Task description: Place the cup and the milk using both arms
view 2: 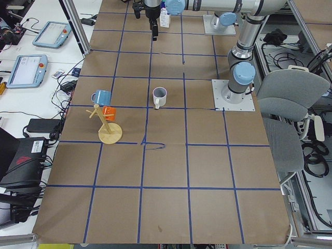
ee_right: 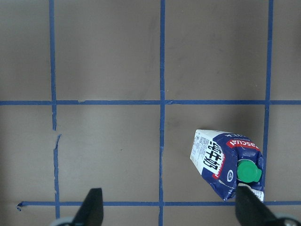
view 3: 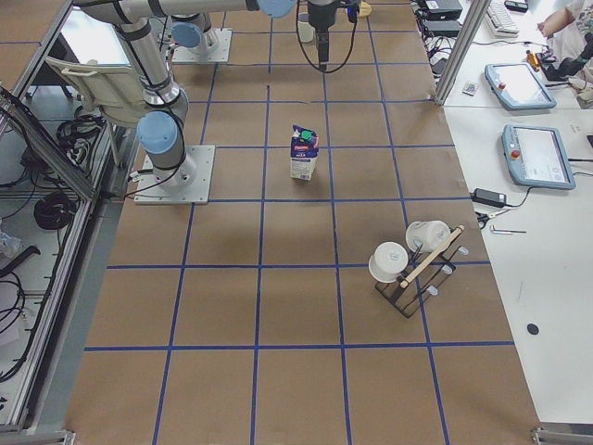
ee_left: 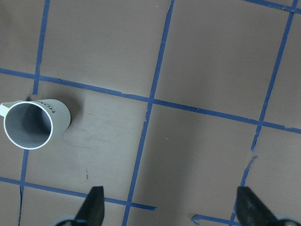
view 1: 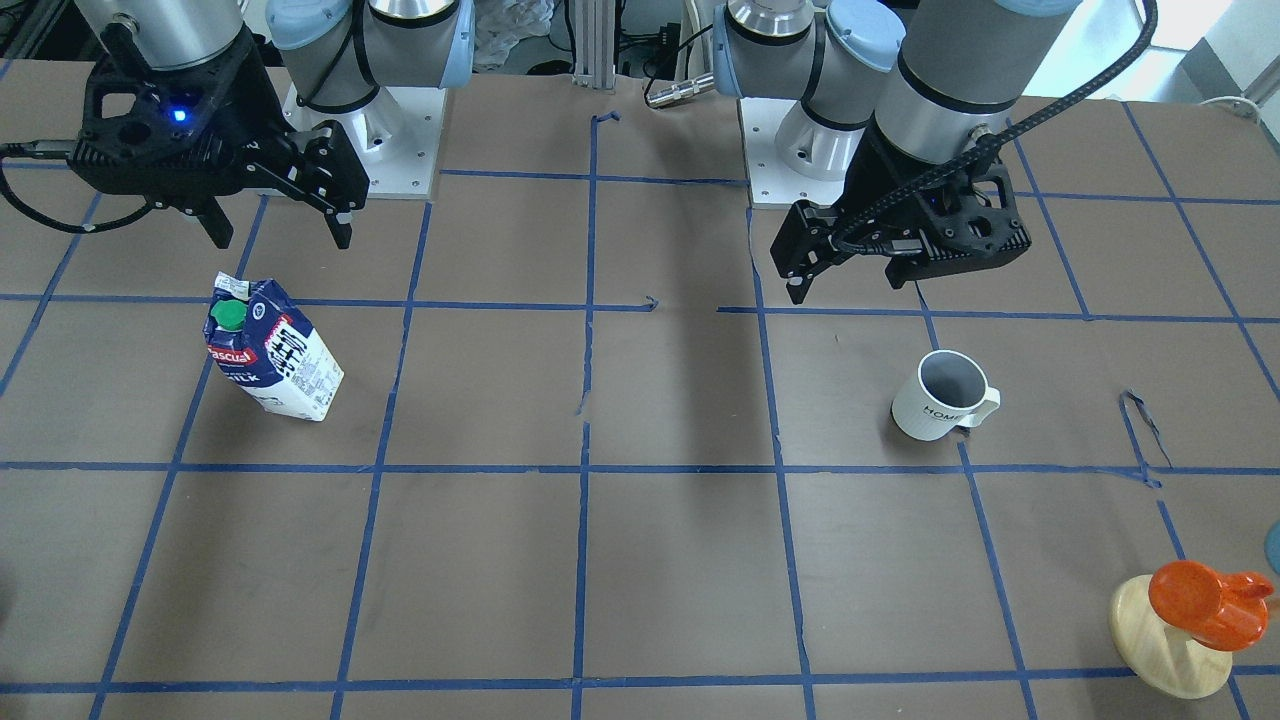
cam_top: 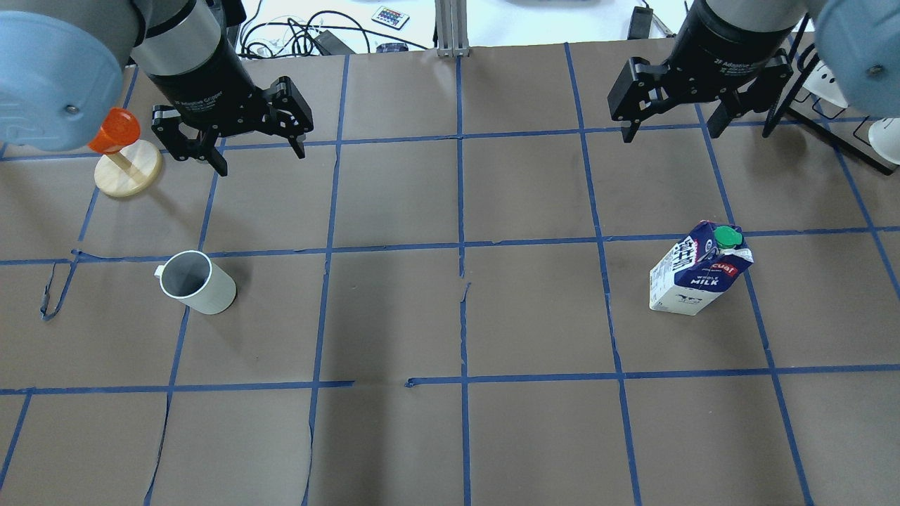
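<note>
Cup lettering faces front camera, hidden overhead

The overhead view looks forward and down from behind the robot onto the surface, with the cup on the left and the milk on the right. The front-facing view looks steeply down from the far side, facing the robot, so both objects swap sides in it. The two side views stand farther off at the surface's ends and take in its whole grid. Each wrist camera looks straight down from close above: past the left end effector at the cup, past the right end effector at the milk.
</note>
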Robot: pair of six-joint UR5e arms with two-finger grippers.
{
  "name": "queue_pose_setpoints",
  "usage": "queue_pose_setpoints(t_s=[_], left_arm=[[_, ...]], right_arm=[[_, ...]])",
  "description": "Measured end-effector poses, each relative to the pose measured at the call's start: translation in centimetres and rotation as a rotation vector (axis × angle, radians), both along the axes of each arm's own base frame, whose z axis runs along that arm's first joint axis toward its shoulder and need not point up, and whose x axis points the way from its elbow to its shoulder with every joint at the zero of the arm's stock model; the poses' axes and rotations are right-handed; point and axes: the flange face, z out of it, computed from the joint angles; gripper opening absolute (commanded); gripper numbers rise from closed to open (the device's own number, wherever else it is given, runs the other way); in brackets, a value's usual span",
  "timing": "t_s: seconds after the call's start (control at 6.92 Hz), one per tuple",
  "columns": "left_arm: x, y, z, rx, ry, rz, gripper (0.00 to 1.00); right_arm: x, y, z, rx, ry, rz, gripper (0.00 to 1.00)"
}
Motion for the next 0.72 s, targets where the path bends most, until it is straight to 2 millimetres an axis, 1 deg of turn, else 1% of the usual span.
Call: queue_pose_setpoints(t_s=[0.72], left_arm=[[0.1, -0.11, -0.06, -0.001, 0.0, 0.002, 1.0]], right_arm=[[-0.14, -0.01, -0.01, -0.001, 0.005, -0.013, 1.0]])
